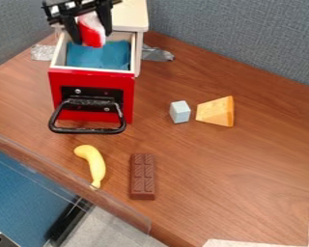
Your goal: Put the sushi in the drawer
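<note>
Sushi: red and white piece, upper left of the frame, in the pincer, over the rear part of the open drawer. Pincer state: pinching the sushi, one black finger on each side of it; it points downward from the top edge of the frame.

Drawer: pulled out, red front, pale walls, blue lining inside. Black handle on the front. Behind it, the cream top of the cabinet. Crumpled silvery tape on the left of the drawer, a second silvery strip on the right.

Centre of the frame, right of the drawer: pale blue block, and just beside it, on its right, an orange-yellow cheese wedge.

Below the drawer, lower left: yellow banana, curved, stem end near the edge of the bench. To its right, apart from it: brown chocolate bar, long side running up the frame.

Bench: brown wood grain. Grey-blue panel along the rear.
</note>
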`<state>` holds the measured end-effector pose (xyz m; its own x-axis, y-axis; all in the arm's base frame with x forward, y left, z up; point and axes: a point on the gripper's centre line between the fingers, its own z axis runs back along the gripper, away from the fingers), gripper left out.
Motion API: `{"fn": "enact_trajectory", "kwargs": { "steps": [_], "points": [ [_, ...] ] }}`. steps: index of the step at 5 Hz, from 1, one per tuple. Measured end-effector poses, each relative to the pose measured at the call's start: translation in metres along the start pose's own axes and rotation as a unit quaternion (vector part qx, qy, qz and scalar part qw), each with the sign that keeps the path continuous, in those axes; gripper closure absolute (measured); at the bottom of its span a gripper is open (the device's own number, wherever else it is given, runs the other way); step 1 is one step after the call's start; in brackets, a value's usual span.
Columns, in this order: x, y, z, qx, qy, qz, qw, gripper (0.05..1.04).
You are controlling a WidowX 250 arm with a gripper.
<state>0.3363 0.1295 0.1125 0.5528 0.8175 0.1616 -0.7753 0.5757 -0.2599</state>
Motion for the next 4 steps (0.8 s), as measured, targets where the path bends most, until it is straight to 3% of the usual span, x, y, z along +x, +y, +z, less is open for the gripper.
{"fn": "enact_trajectory", "kwargs": {
  "steps": [2, 3, 4],
  "points": [
    [-0.014, -0.008, -0.011, 0.000, 0.005, -0.012, 0.9999, 0.442],
    [-0.020, -0.011, -0.016, 0.001, 0.004, -0.023, 0.9997, 0.394],
    [-0.022, -0.012, -0.017, 0.015, -0.001, -0.051, 0.9986, 0.119]
  ]
}}
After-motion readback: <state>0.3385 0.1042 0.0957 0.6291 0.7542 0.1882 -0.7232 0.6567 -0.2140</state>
